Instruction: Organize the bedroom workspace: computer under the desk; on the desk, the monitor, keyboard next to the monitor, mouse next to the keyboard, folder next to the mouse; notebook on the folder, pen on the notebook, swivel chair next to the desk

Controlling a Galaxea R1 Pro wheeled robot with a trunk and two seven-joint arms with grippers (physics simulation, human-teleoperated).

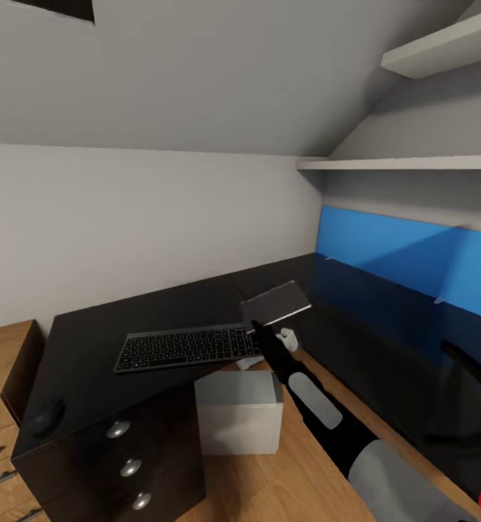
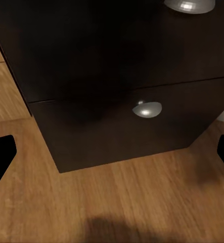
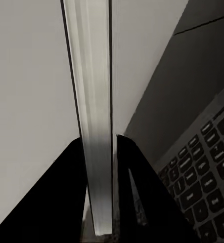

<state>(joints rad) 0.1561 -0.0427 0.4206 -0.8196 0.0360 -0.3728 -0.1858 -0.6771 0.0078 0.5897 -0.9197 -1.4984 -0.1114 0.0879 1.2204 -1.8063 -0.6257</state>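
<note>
Desk (image 1: 161, 308) bears one keyboard (image 1: 186, 346), one mouse (image 1: 46, 415) — right fingers (image 3: 137, 197) clamp one notebook (image 1: 275, 303).

The keyboard (image 1: 184, 346) key lettering is too small to read.

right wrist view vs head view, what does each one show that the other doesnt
Right wrist view alone: the right gripper shut on the edge of a flat grey book-like item, seen edge-on between its fingers.

Head view alone: the mouse at the desk's near left corner, the computer on the floor under the desk, the round-knobbed drawers, the wooden dresser and the blue panel.

Both: the keyboard, the black desk top and the held item.
</note>
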